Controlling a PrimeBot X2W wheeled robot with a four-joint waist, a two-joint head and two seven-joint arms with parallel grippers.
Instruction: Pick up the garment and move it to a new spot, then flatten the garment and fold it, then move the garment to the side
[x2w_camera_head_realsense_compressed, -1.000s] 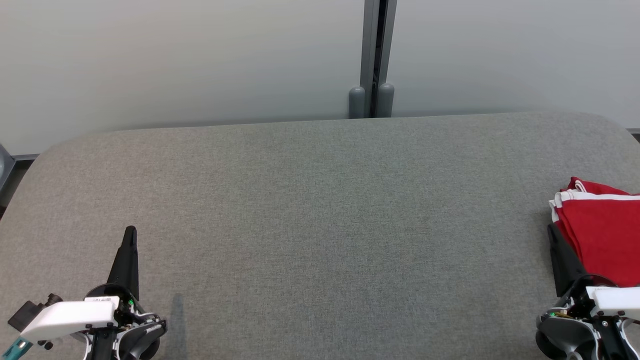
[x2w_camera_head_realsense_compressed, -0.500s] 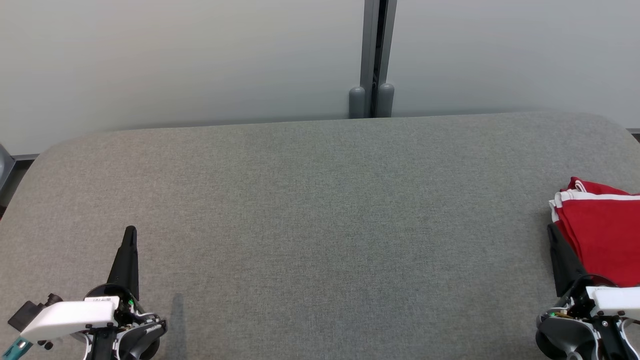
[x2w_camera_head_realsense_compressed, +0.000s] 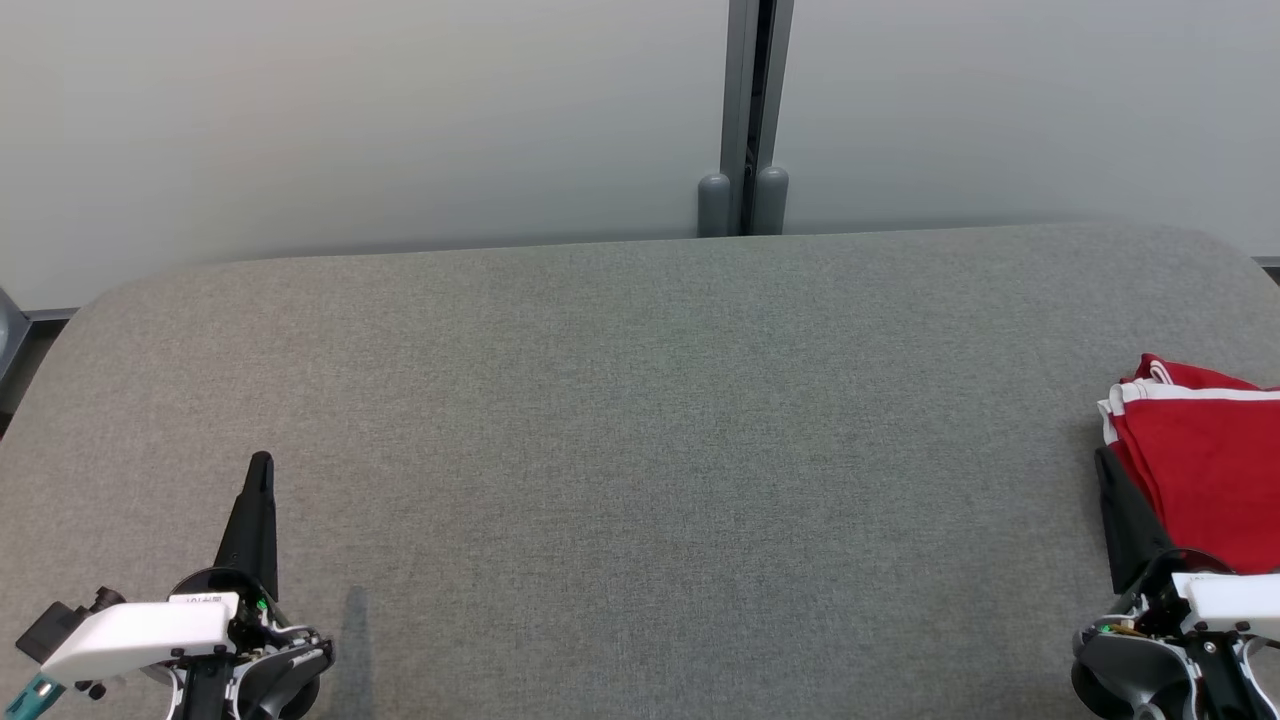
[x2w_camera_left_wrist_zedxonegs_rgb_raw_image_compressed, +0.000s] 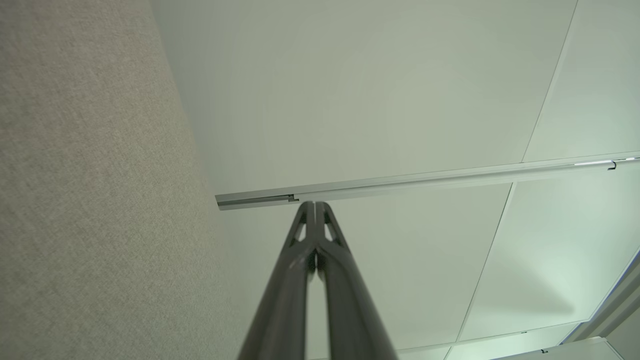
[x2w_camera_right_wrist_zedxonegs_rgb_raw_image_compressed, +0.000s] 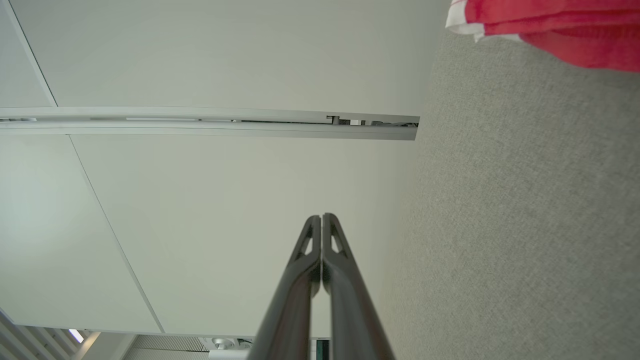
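- Red folded garment w/ white trim (x2w_camera_head_realsense_compressed: 1205, 470) sits at right edge of grey fabric table (x2w_camera_head_realsense_compressed: 640, 420), apparently parked.
- Left gripper (x2w_camera_head_realsense_compressed: 261, 462), right gripper (x2w_camera_head_realsense_compressed: 1103, 458): jaws closed, empty; the right one should retreat w/o snagging cloth.

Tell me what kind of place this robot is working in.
Probably a lab or office-like test space: a grey fabric-covered table, pale wall panels joined by a metal post behind it, and a folded red garment at the table's right edge.

Red, white-striped garment (x2w_camera_head_realsense_compressed: 1205, 475); grey table (x2w_camera_head_realsense_compressed: 640, 450)
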